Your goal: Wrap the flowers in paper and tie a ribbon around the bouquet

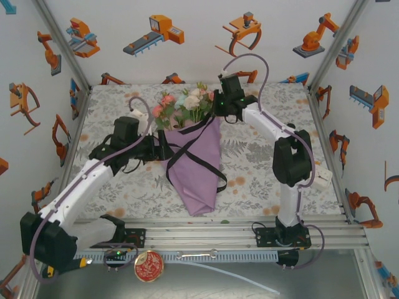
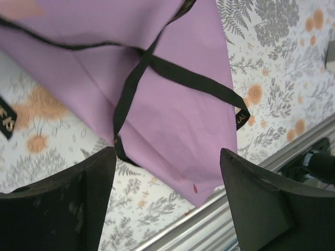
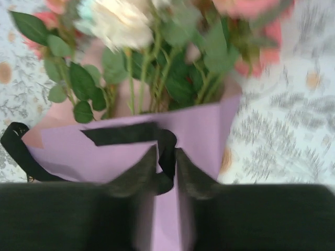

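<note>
The bouquet lies mid-table: pink, white and pale blue flowers (image 1: 187,103) (image 3: 131,23) stick out of a lilac paper (image 1: 194,168) (image 2: 172,104) (image 3: 104,149) cone whose tip points to the near edge. The black ribbon (image 1: 187,152) (image 2: 183,76) (image 3: 168,149) crosses over the cone, one lettered end lying loose on the cloth. My left gripper (image 1: 161,149) (image 2: 167,157) stands wide open at the cone's left side, with nothing between its fingers. My right gripper (image 1: 218,111) (image 3: 166,151) sits at the cone's mouth, its jaws a narrow way apart, a fold of ribbon standing in the gap.
A floral tablecloth (image 1: 274,106) covers the table. An aluminium rail (image 1: 218,227) (image 2: 251,172) runs along the near edge just past the cone's tip. A round red tin (image 1: 148,266) lies below the rail. Printed walls close in the left, right and back.
</note>
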